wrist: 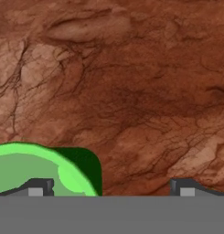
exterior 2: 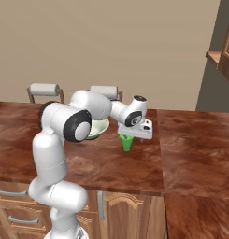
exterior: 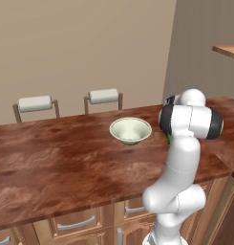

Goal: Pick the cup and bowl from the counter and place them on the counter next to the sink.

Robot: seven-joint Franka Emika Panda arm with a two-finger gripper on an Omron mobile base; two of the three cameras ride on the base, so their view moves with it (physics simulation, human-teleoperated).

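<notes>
Two task items stand on the counter (exterior: 56,158). My gripper (exterior 2: 126,137) hangs just above the cup (exterior 2: 127,143), jaws spread wide, nothing held. Cup: small, bright green, plain, no handle, upright; in hand view its rim sits under one fingertip (wrist: 38,186). Bowl (exterior: 130,130): wide, pale cream-green, flared rim, near the cup.

White arm bends over brown counter (exterior 2: 134,172). Gripper (exterior 2: 129,137) sits right above green cup (exterior 2: 127,143), cup standing up. Pale bowl (exterior 2: 98,128) behind arm, partly hidden, near cup. Two chair backs (exterior 2: 44,89) behind counter.
</notes>
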